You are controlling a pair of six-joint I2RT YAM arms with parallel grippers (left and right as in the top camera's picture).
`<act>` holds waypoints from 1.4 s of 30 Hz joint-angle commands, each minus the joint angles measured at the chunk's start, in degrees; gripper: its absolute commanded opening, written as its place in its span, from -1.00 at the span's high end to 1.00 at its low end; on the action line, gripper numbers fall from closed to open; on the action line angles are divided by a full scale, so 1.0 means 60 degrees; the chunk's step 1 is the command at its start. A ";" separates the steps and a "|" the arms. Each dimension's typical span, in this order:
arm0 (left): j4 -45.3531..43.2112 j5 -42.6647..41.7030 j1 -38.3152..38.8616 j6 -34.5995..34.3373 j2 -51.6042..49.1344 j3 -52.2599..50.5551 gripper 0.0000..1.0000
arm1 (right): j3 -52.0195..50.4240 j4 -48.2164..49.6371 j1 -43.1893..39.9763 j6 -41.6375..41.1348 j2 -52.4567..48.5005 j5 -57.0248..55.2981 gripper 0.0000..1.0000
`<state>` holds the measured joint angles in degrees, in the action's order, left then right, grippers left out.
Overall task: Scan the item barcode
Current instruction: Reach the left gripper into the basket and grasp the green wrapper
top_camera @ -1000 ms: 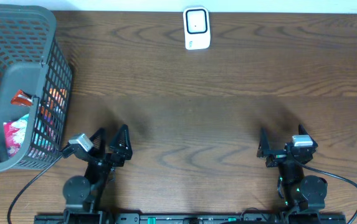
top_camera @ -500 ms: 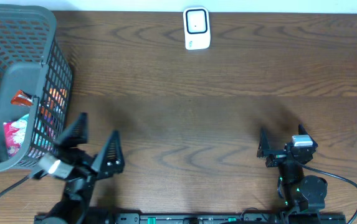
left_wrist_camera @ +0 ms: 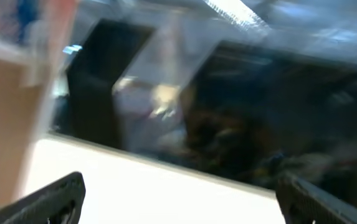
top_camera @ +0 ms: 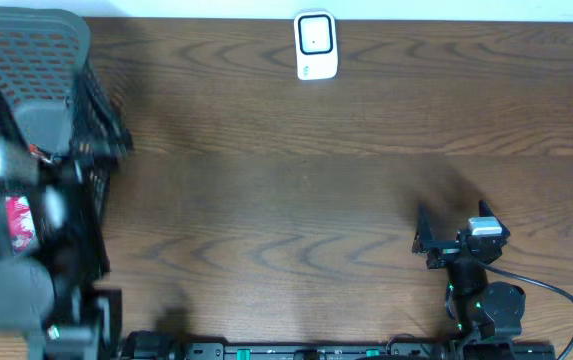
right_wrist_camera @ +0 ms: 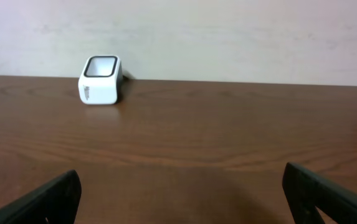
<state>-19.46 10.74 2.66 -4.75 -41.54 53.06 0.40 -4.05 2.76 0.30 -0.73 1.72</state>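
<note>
Down at the near edge of the brown wooden tabletop (top_camera: 296,200), the right tool (top_camera: 451,208) sits low by its base. Its two fingers are wide apart and hold nothing.

Over on the left, the left arm hangs above the grey plastic basket with mesh walls (top_camera: 66,25). From overhead it shows only as a grey blur. The left tool (left_wrist_camera: 181,196) is wide open too, with nothing between its fingers. Its camera is smeared, but it seems to look out into the room beyond the table.

Inside the basket lies a red and white packet (top_camera: 18,222). Other bright things behind the mesh are too blurry to name. No item is out on the wood yet.

Far off, at the back edge by the wall, stands the small white barcode scanner (top_camera: 316,45), well apart from the basket and both arms.

So the job looks to be just before its first step: reaching in for an item. Next, the left tool needs to go down onto one packet, close on it, lift it over the rim, and carry it to the scanner with the barcode facing the scanner's window
</note>
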 commanded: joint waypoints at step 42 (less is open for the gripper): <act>1.2437 -0.0226 -0.5850 0.0073 -0.8477 0.5839 -0.96 | -0.0007 -0.0036 -0.0015 0.0073 0.0029 0.0051 -0.99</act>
<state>52.93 11.88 -32.32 -0.91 -91.57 87.72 0.40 -4.03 2.76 0.30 -0.73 1.69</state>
